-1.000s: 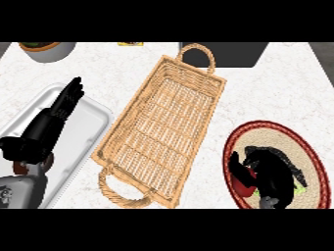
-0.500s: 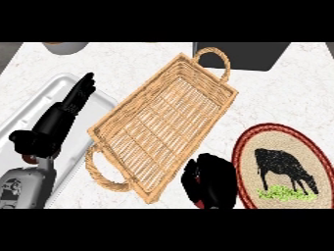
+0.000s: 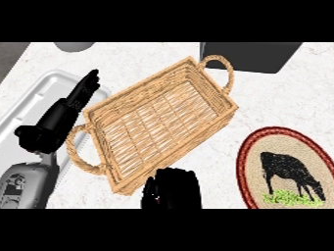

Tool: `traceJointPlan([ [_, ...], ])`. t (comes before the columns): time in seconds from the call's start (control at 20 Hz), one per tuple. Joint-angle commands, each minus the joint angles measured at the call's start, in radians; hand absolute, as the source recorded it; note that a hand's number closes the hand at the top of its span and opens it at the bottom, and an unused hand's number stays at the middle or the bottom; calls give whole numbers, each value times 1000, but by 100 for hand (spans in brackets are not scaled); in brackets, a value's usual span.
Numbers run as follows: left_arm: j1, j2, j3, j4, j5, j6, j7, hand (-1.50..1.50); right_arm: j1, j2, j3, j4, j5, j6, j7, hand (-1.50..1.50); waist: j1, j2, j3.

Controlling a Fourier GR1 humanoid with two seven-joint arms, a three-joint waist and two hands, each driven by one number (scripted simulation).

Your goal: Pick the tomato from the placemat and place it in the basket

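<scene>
Inside curled R hand (image 3: 171, 188): tomato, hidden from view.

Light even and diffuse across the surface (image 3: 271, 108); we cannot tell its direction. The white marbling reads bright, near its limit, with the grey veins faint.

The basket (image 3: 155, 125) is warmly lit. Its weave shows plainly, with thin dark lines between the strands and a slightly deeper tone along the inner walls.

The placemat (image 3: 292, 144) keeps full colour, without glare.

The tray (image 3: 17, 122) shows soft grey gradients along its rim.

The left robot hand (image 3: 54, 122) and right robot hand (image 3: 173, 188) are near-black masses. We make out little surface detail on either, only dull highlights.
</scene>
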Motion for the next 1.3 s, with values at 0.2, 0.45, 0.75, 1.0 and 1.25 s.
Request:
traceJointPlan([
  [0.2,17,-6,4,26,-4,4,-6,0,-135,13,62,-176,71,-284,124,150,-33,-19,-1],
  [0.45,15,0,19,33,-5,7,1,0,-183,13,58,-235,131,-317,178,150,-53,-25,-4],
  [0.75,23,5,25,35,5,-5,-11,0,-220,14,28,-262,184,-294,245,150,-66,-28,-8],
  [1.0,28,2,28,31,-8,15,-11,0,-260,14,-22,-254,228,-230,313,150,-74,-29,-9],
  [1.25,11,-3,25,30,5,2,-3,0,-358,13,-127,-213,236,-226,339,150,-54,-20,-8],
])
